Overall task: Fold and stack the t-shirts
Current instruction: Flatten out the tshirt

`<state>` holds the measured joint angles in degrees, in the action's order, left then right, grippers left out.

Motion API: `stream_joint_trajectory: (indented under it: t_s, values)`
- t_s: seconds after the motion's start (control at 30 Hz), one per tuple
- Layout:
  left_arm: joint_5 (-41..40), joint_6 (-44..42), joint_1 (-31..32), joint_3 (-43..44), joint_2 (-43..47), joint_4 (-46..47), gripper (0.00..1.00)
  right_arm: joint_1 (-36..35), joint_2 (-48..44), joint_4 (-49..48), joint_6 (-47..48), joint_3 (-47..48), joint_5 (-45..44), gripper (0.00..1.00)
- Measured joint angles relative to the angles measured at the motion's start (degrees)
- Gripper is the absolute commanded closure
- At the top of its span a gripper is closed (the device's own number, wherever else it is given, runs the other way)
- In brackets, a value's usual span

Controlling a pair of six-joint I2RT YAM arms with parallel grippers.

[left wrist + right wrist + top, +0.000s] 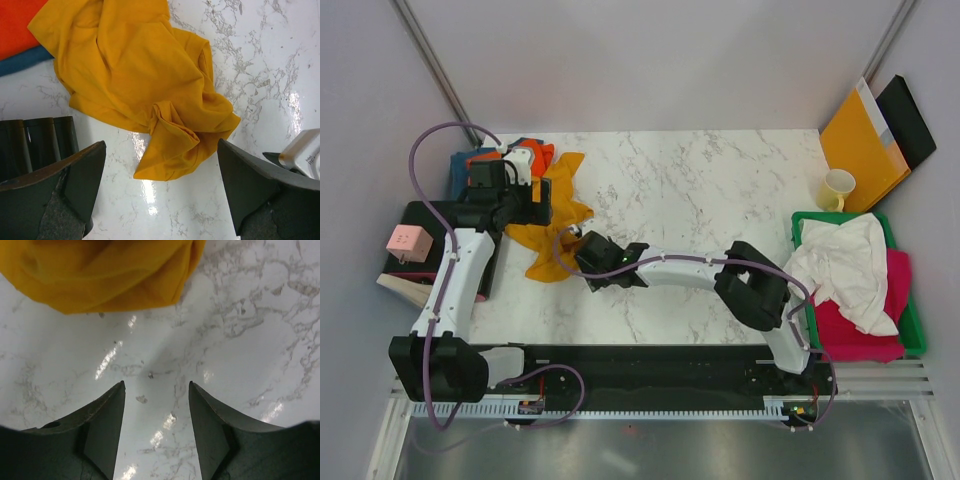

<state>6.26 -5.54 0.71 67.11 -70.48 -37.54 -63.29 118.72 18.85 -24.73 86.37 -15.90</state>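
Mustard-yellow cotton t-shirt (572, 208) lies crumpled on the white marble table (720, 200), at approx 9 o'clock from table centre in the top view (12 = far edge). It's not flat yet, so I'd say folding hasn't begun on it. The heap's long axis runs approx 1 to 7 o'clock. A folded tongue of cloth points to 7, twd the near edge, w/ the wider bunched part at the far end. Collar vs hem: can't tell.

Left gripper (542, 200) hovers over the heap's 9 o'clock side, jaws spread full, nothing btwn them. In its wrist view the tongue lies just ahead of the gap, prob. lined up for a pinch on an edge. Right gripper (156, 385) sits at the heap's 5 o'clock, low over bare marble, jaws apart & empty, cloth edge just ahead, not touching. My read: the arms flank the shirt so each can take a side & draw it flat.

Orange t-shirt (525, 155) & teal-blue t-shirt (460, 175) are bunched at 11 o'clock, right against the heap's far end. White t-shirt (845, 265) & magenta t-shirt (855, 335) wait in the green plastic bin (917, 330) at 3 o'clock, well apart.
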Motion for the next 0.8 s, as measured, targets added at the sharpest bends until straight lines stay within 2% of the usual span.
stream_joint_trajectory:
  t_s: [0.4, 0.53, 0.6, 0.8]
  values:
    - [-0.83, 0.55, -0.85, -3.65, 3.21, 0.74, 0.01, 0.46, 9.60, -0.26, 3.21, 21.42, -3.39, 0.40]
    - [-2.32, 0.66, -1.38, -4.46, 4.26, 1.97, 0.01, 0.46, 11.32, -0.15, 3.34, 23.82, -4.55, 0.50]
    - [-3.19, 0.72, -1.40, -5.07, 4.48, 1.99, 0.01, 0.46, 12.07, -0.20, 3.34, 24.17, -5.22, 0.51]
    - [-3.96, 0.81, -1.33, -6.38, 4.59, 1.90, 0.01, 0.70, 13.22, 0.44, 1.92, 23.63, -7.34, 0.43]
